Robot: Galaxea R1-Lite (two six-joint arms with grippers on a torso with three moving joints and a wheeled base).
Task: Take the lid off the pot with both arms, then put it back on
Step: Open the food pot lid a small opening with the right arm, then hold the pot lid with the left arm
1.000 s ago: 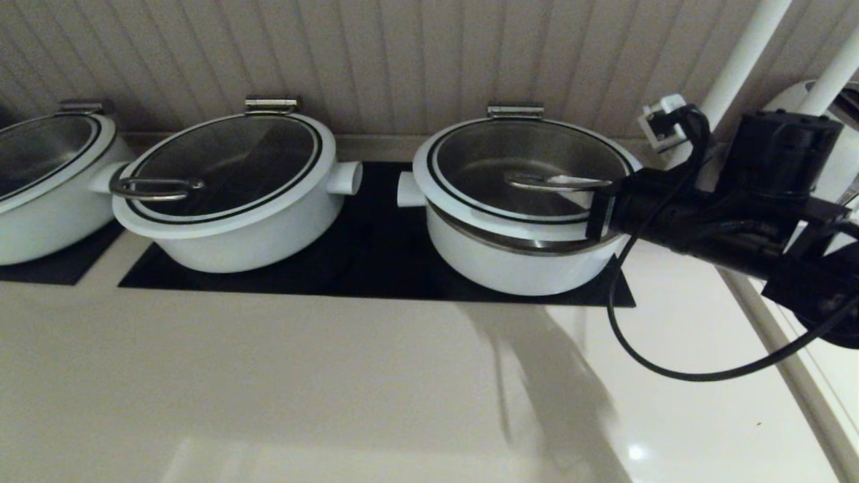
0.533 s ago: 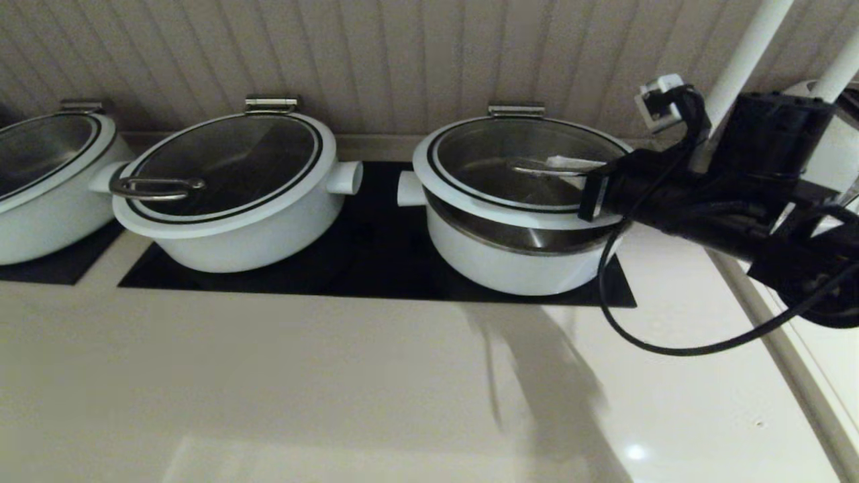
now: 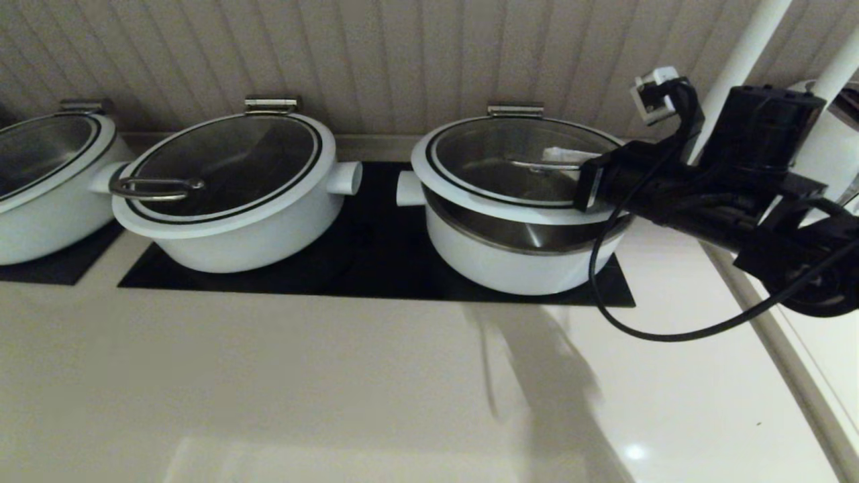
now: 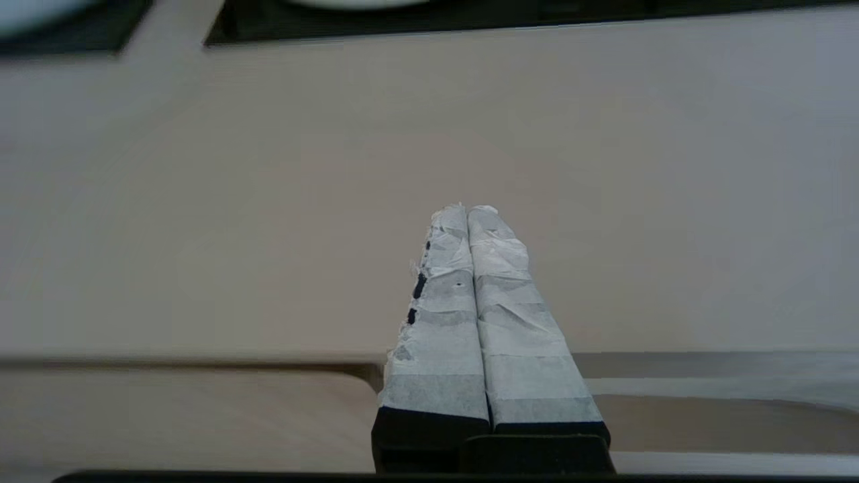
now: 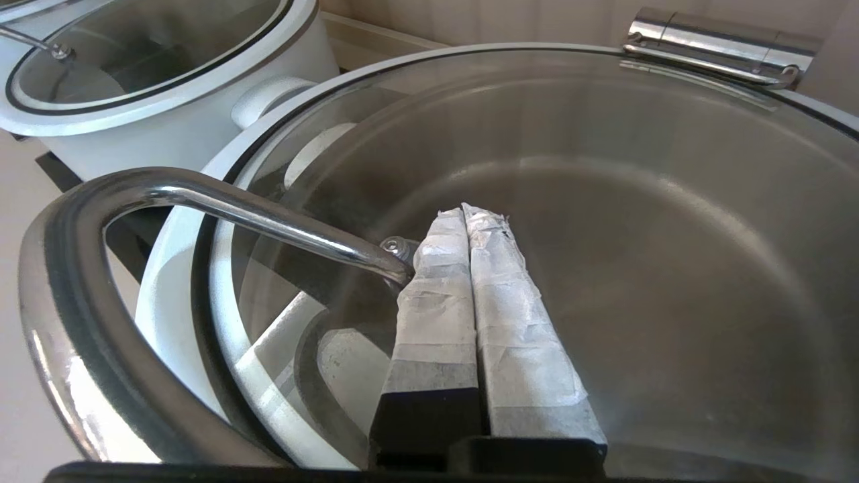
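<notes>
**Lid tipped up on 1 closed gripper**

The right gripper (image 5: 468, 209) has its 2 cloth-wrapped fingers pressed together, slid under the steel bar handle (image 5: 221, 208) rather than pinching it. The lid (image 3: 470, 194) is tilted, its front edge raised off the pot (image 3: 510, 265) on the black mat (image 3: 376, 268), its rear at the hinge bracket (image 3: 515, 109). The left gripper (image 4: 468, 209), fingers also clamped on nothing, hangs over the counter (image 4: 201, 201), away from the pots. The risk: the smooth bar could slide along the fingers (nothing clasps it) and the glass lid would drop onto the rim. The neighbouring pot (image 3: 235, 228) stands well clear.
</notes>
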